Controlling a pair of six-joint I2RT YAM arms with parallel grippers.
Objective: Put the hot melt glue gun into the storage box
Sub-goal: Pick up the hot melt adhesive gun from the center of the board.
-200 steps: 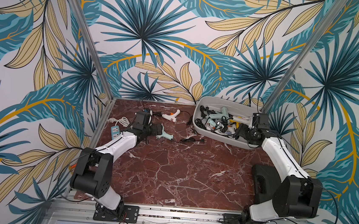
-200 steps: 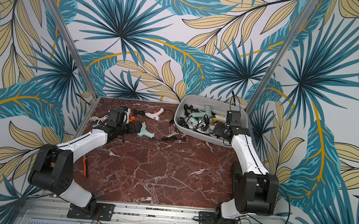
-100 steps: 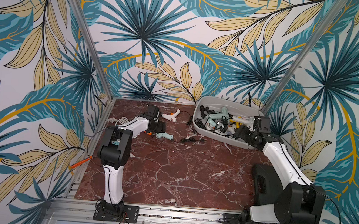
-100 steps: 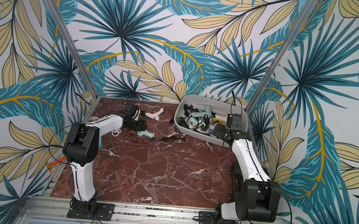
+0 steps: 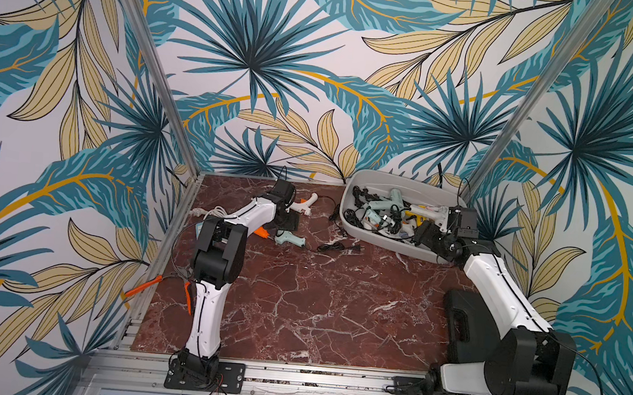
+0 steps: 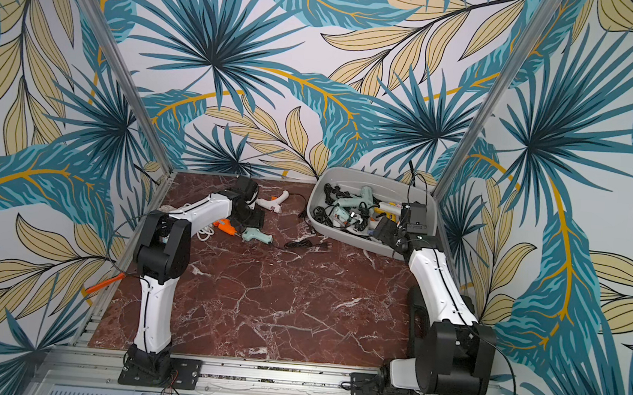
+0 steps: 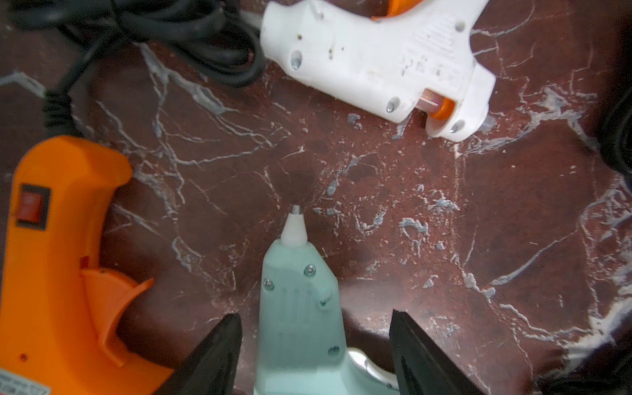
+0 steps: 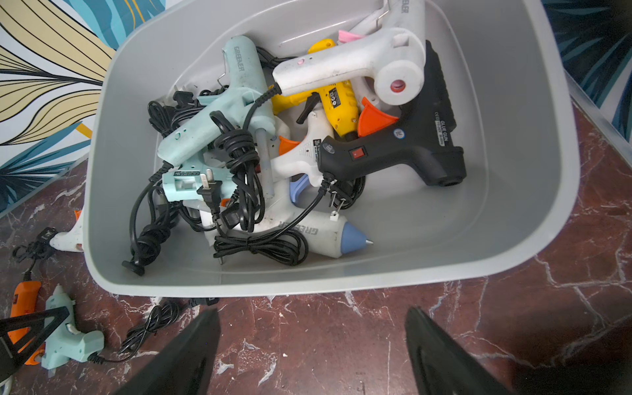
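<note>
Left gripper (image 7: 314,313) low over marble table (image 7: 444,205); fingers parted, straddling mint glue gun (image 7: 297,284); gap visible each side, no grip; gun lies flat on table, nozzle ahead of fingertips; orange glue gun (image 7: 51,256) just beside it; white glue gun (image 7: 369,61) a little farther off; all three outside storage box (image 8: 530,171). Right gripper (image 8: 311,309) near box wall, fingertips over bare table; fingers wide apart, nothing between them; box holds heap of glue guns (image 8: 342,119) with tangled black cords.
</note>
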